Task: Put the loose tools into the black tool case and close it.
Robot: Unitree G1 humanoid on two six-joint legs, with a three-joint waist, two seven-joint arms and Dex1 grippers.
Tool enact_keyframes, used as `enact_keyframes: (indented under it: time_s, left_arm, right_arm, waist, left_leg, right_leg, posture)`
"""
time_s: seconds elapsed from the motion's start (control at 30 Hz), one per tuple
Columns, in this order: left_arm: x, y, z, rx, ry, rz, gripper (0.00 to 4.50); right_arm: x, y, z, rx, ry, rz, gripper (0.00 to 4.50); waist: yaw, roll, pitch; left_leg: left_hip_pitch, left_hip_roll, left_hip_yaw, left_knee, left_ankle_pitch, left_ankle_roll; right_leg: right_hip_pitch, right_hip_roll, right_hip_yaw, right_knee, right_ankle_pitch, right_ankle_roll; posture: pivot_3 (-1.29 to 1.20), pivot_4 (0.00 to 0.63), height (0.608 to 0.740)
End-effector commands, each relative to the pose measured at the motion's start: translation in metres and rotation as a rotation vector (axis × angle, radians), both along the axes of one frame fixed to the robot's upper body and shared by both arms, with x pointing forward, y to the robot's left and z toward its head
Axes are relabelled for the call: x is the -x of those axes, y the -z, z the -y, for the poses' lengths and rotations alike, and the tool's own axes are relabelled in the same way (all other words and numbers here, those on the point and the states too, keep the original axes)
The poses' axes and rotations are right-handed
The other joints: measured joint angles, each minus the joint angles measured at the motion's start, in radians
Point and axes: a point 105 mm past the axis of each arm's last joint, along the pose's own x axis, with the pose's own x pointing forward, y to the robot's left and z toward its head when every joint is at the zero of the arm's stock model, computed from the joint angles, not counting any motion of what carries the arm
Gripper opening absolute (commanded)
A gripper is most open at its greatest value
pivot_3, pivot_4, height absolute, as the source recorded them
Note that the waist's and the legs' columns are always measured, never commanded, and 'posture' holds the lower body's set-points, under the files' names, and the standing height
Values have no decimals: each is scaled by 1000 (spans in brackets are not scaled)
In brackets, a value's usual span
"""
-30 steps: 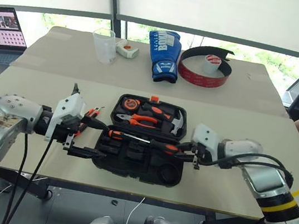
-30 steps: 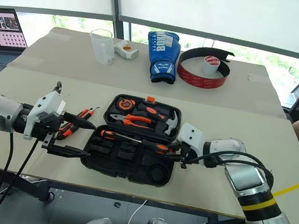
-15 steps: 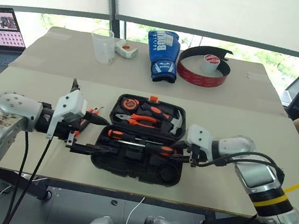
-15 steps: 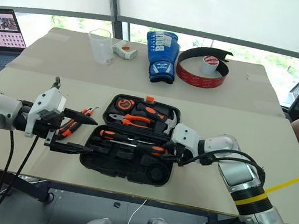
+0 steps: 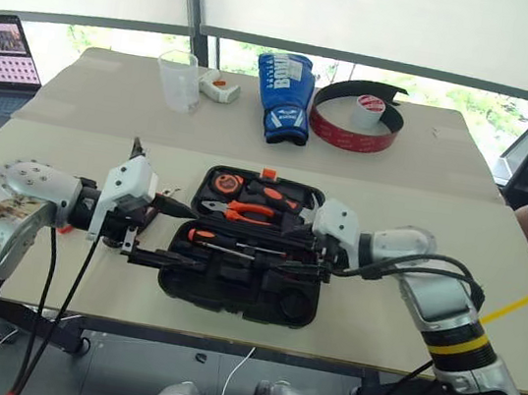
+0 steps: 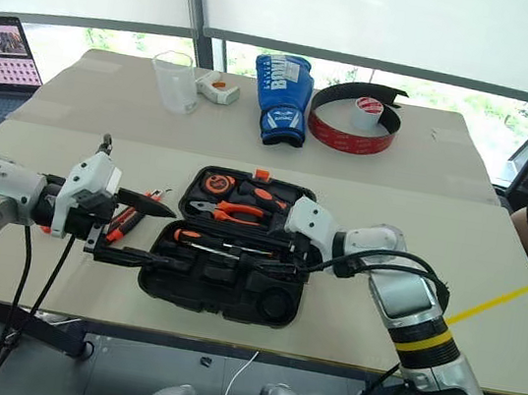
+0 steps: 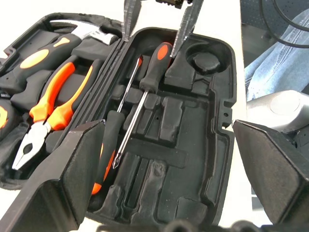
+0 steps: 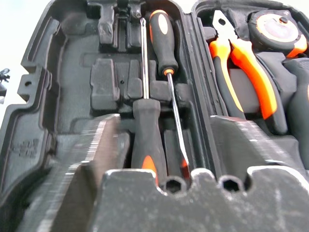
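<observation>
Black moulded plastic forms the open tool case [image 5: 239, 263], which lies in front of the blue boxing glove [image 5: 283, 83]; its near half holds two screwdrivers [image 7: 145, 92] side by side, head to tail, while some orange tools [image 6: 126, 222] lie on the table just left of the case. I judge the packing step is in hand: the right gripper [image 8: 159, 145], fingers apart, straddles one screwdriver handle without clearly holding it, and the left gripper [image 5: 154, 236] stands wide open and empty at the case's left edge, so next it must fetch those outside tools. White letters on the glove seem to read "BOXING", not surely.
</observation>
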Motion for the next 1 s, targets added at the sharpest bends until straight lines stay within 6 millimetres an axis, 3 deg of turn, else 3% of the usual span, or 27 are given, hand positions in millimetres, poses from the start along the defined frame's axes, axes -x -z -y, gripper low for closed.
enact_keyframes:
  time_s: [0.03, 0.17, 0.2, 0.5, 0.67, 0.9, 1.0]
  left_arm:
    - [-2, -9, 1, -6, 18, 51, 4500]
    - [-2, -8, 0, -9, 15, 51, 4500]
    - [-1, -7, 0, -9, 14, 50, 4500]
    - [-1, -2, -2, -14, 2, 47, 4500]
    - [0, 0, -3, -15, -5, 44, 4500]
    - [-2, 0, -5, -10, -18, 52, 4500]
    - [-1, 1, -6, -8, -27, 51, 4500]
  right_arm:
    - [-3, 1, -8, 0, 13, 24, 1447]
    - [-2, 13, -15, 43, 10, 27, 84]
    - [0, 17, -17, 59, 2, 24, 28]
    - [5, 53, -11, 279, -50, 76, 28]
    - [7, 47, -16, 261, -85, 102, 28]
    - [3, 53, -15, 300, -104, 117, 28]
    - [-2, 42, -18, 245, -88, 137, 28]
  waist:
    - [-1, 0, 0]
    - [-7, 0, 0]
    - [-8, 0, 0]
    - [-11, 0, 0]
    - [-10, 0, -1]
    - [-11, 0, -1]
    - [-13, 0, -1]
  left_leg:
    - [0, 0, 0, 0, 0, 0]
    - [0, 0, 0, 0, 0, -1]
    - [0, 0, 0, 0, 0, -1]
    - [2, 0, 1, 0, 1, -2]
    - [2, 0, 0, 0, 1, -2]
    - [2, 0, 0, 0, 1, -2]
    - [2, 0, 0, 0, 1, -2]
  right_leg:
    - [0, 0, 0, 1, 0, 0]
    - [-1, 0, 0, 2, -1, -1]
    - [-1, 0, 0, 2, -1, -1]
    - [-1, 0, 1, 3, -1, -1]
    - [-1, 0, 1, 4, -1, -2]
    - [-1, 0, 1, 4, -1, -2]
    - [-1, 0, 1, 4, -1, -2]
  posture:
    - [0, 150, 727]
    - [0, 150, 727]
    - [0, 150, 727]
    - [0, 150, 727]
    - [0, 150, 727]
    - [0, 150, 727]
    - [0, 150, 727]
